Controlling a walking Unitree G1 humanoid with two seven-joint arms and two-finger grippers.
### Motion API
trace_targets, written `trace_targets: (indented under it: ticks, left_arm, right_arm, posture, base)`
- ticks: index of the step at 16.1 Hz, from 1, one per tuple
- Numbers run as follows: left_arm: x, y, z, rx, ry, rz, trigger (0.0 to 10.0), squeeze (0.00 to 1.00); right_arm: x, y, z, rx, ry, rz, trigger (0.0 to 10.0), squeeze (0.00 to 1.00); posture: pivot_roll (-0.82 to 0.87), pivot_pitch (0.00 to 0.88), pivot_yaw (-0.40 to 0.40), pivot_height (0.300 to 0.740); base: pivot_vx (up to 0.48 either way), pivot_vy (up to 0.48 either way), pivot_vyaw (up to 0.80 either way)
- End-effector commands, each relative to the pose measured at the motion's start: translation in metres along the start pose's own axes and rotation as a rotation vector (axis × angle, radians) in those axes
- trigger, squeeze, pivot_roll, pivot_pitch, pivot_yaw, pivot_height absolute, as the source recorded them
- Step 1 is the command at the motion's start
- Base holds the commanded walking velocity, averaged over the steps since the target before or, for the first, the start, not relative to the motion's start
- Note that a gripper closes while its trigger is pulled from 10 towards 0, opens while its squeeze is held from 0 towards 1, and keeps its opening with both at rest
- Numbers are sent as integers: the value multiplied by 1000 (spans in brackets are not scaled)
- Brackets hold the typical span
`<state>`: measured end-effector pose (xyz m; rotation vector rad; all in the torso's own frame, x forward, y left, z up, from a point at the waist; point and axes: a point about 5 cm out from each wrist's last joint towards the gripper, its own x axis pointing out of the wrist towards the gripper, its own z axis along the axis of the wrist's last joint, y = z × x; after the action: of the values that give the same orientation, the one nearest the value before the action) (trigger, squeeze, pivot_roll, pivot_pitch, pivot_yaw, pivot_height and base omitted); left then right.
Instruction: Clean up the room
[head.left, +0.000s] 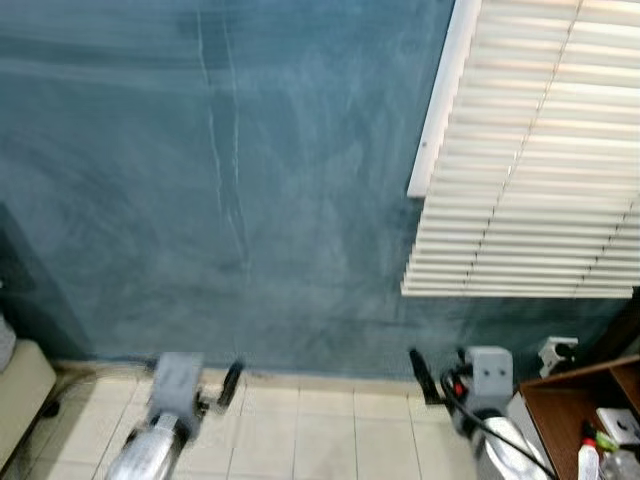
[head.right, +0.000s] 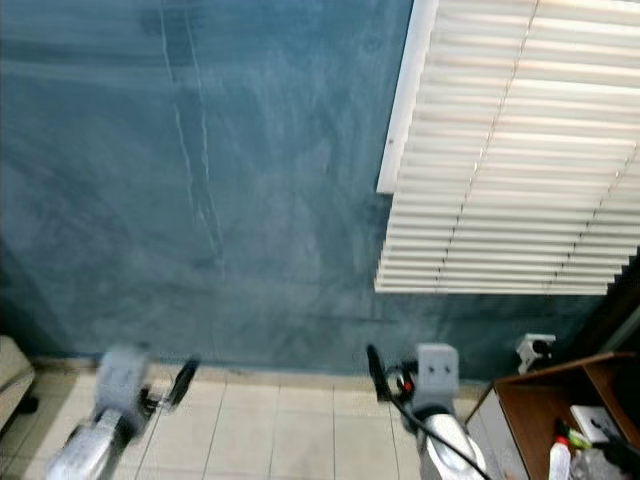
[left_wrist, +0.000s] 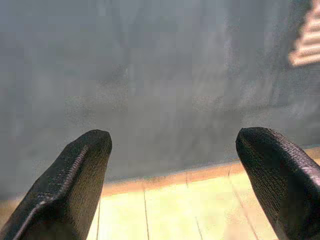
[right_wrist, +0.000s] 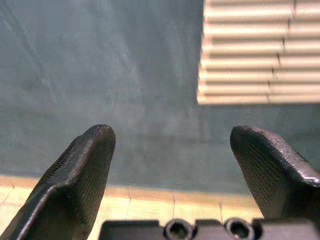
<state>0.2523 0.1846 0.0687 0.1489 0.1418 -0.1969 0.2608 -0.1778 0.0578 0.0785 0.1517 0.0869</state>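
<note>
The head views face a blue-green wall (head.left: 250, 180) streaked with pale marks, meeting a floor of light tiles (head.left: 300, 430) at the bottom. White slatted blinds (head.left: 540, 160) hang on the wall's right part, with a white frame strip (head.left: 440, 100) running down their left edge. Below the blinds a white wall socket (head.left: 558, 350) sits just above a brown wooden shelf unit (head.left: 570, 400) at the lower right; small bottles and a white item (head.left: 610, 440) stand inside it, too blurred to identify. At the lower left edge a pale cushioned corner (head.left: 25, 385) of some furniture shows. Both silver arms are raised low in front of the wall. The left gripper (left_wrist: 172, 150) points at the wall's base, its two black fingers (left_wrist: 75, 180) spread wide with nothing between them. The right gripper (right_wrist: 170, 145) likewise points at the wall below the blinds, fingers far apart and holding nothing. Nothing to tidy lies on the visible floor; the only loose things in sight are those on the shelf at the right, well away from both grippers
</note>
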Motion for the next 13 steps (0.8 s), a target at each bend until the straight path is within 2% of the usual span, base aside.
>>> trace_targets:
  ticks: [1,3,4,5,9,13]
  left_arm:
    - [6,-3,4,10,-20,-11,10000,0]
    - [12,1,10,-15,-30,57,10000,0]
    - [12,2,5,-69,-15,108,10000,0]
    - [11,2,4,-85,-11,119,10000,0]
    - [13,-5,0,-83,10,139,10000,0]
    - [17,1,4,-59,-9,193,10000,0]
  right_arm:
    - [5,2,6,-28,-31,16,10000,0]
    - [13,6,10,13,-29,39,10000,0]
    - [15,6,8,32,-21,50,10000,0]
    - [15,5,7,39,-18,49,10000,0]
    - [17,5,1,34,11,87,10000,0]
    - [18,7,-2,31,23,124,10000,0]
  posture:
    - [36,0,-46,740]
    - [26,0,-41,740]
    - [26,0,-42,740]
    - [26,0,-42,740]
    - [38,0,-56,740]
    - [36,0,-56,740]
  base:
    - [0,0,800]
    - [0,-212,734]
    - [0,-480,681]
    - [0,-480,681]
    - [0,0,641]
    - [0,0,622]
